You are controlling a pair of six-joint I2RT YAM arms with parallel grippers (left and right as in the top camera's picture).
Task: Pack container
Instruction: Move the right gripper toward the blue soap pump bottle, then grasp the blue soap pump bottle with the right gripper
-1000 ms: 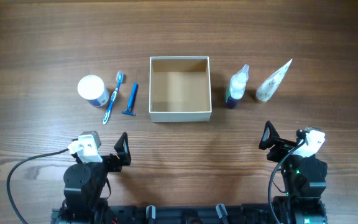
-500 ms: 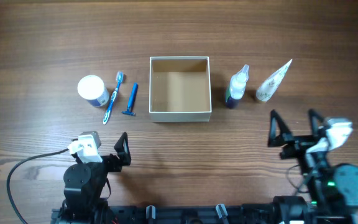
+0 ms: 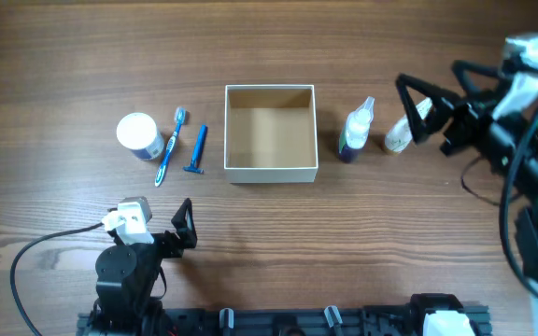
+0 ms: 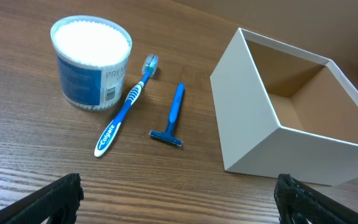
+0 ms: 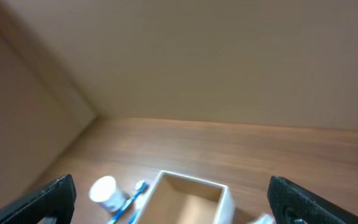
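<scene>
1. The left gripper (image 4: 178, 183) was set wide open, with nothing between its fingers (image 4: 55, 199).
2. The container (image 4: 247, 118) was seen upright, ahead of the left gripper's right-hand finger.
3. A round tub (image 4: 91, 68), a toothbrush (image 4: 122, 115) and a razor (image 4: 171, 118) were laid ahead of its left-hand finger, apart from the container.
4. The right gripper (image 3: 427, 73) was spread wide, and nothing was gripped.
5. From the right wrist, the container was seen well ahead, between the two fingers.
6. A tube (image 3: 396, 138) was partly covered by one right finger; there was no contact.
</scene>
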